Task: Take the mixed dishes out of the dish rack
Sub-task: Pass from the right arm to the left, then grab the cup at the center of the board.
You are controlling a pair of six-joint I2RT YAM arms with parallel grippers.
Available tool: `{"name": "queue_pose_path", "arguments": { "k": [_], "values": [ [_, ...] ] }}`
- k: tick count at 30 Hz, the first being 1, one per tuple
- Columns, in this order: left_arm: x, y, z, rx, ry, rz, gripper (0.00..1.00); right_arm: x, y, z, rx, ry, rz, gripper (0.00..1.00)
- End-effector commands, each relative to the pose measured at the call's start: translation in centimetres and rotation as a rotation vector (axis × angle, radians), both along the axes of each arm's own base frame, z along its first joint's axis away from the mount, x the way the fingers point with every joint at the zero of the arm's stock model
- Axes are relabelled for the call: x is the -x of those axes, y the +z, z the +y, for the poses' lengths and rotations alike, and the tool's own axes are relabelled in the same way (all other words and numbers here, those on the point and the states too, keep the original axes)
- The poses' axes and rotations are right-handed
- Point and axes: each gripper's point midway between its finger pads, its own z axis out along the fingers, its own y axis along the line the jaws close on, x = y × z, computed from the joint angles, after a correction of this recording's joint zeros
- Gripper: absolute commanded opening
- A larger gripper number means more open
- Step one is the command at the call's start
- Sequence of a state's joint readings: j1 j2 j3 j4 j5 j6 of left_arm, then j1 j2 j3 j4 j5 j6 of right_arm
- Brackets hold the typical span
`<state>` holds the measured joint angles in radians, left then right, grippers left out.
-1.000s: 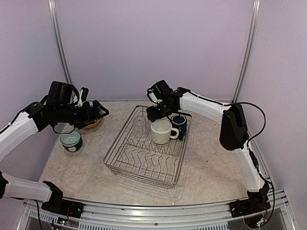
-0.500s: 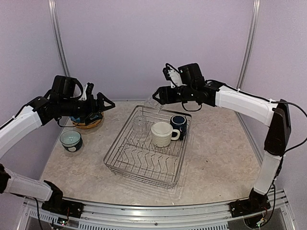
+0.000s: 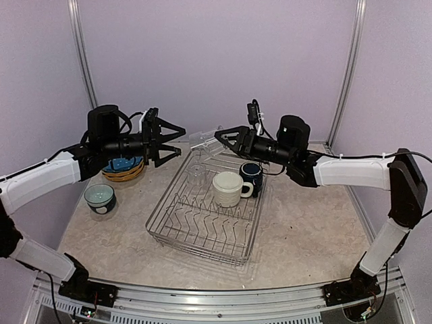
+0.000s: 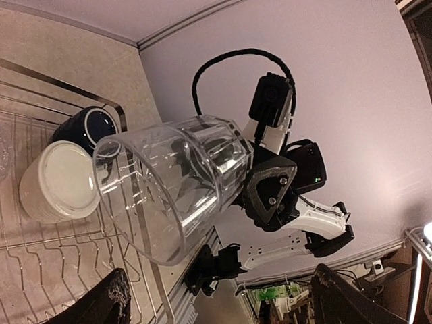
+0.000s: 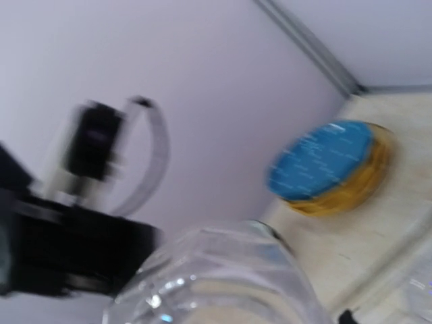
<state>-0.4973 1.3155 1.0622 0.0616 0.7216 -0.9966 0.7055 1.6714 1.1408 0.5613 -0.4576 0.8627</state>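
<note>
My right gripper is shut on a clear glass tumbler, held on its side in the air over the far edge of the dish rack. In the left wrist view the tumbler fills the middle, its open mouth toward my left gripper. My left gripper is open, level with the tumbler and just left of it, not touching. A cream mug, a navy mug and a second tumbler stand in the rack. The right wrist view is blurred, with the tumbler at its bottom.
A stack of yellow and blue plates sits on the table at the back left, with a teal-and-white bowl in front of it. The rack's near half holds only bare tines. Walls stand close behind and at both sides.
My right gripper lifted a tumbler from the back of the rack and swung it up and left. My left gripper moved right from above the plates toward the tumbler.
</note>
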Motion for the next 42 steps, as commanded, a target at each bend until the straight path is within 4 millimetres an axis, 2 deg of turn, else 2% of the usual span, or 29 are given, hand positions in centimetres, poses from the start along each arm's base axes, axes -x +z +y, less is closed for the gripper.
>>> {"name": "queue_pose_path", "arguments": {
  "k": [1,7,9,14,21,23,26,28,32,36,39,40,42],
  "values": [
    [1.2,2.1,-2.1,0.114,-0.111,-0.04,0.87,1.8,5.5,-0.3,-0.235,0.102,-0.076,0.24],
    [0.9,2.0,-2.8,0.15,-0.136,-0.026,0.85,2.1,4.4,0.6,-0.266,0.148,-0.027,0.23],
    [1.0,2.2,-3.1,0.163,-0.153,-0.027,0.81,2.2,3.8,1.0,-0.275,0.168,-0.008,0.23],
    [0.9,2.1,-3.7,0.181,-0.182,-0.013,0.62,2.4,3.0,1.6,-0.292,0.195,0.013,0.23],
    [0.8,1.5,-3.8,0.168,-0.183,0.005,0.27,2.3,1.9,1.8,-0.289,0.19,0.031,0.23],
    [0.7,1.3,-3.9,0.151,-0.179,0.009,0.16,2.1,1.6,1.7,-0.282,0.182,0.034,0.26],
    [0.6,1.2,-3.7,0.132,-0.169,0.004,0.07,2.1,1.1,1.8,-0.279,0.183,0.041,0.35],
    [0.5,1.2,-3.4,0.119,-0.155,-0.001,0.02,2.0,0.8,1.8,-0.271,0.179,0.044,0.45],
    [-0.4,1.1,-1.7,0.07,-0.089,-0.005,0.0,1.7,-0.4,1.8,-0.208,0.148,0.054,0.7],
    [-1.7,0.6,1.4,-0.015,0.028,-0.013,0.0,0.8,-2.1,1.7,-0.096,0.094,0.064,0.9],
    [-2.3,-0.4,4.5,-0.12,0.138,0.022,0.0,0.2,-3.5,1.6,0.004,0.056,0.065,0.97],
    [-2.3,-1.5,5.8,-0.182,0.183,0.064,0.0,-0.1,-4.0,1.5,0.044,0.041,0.067,0.98],
    [-2.6,-2.4,8.1,-0.29,0.262,0.082,0.0,-0.8,-5.2,1.4,0.125,0.01,0.069,0.99]
  ]
}}
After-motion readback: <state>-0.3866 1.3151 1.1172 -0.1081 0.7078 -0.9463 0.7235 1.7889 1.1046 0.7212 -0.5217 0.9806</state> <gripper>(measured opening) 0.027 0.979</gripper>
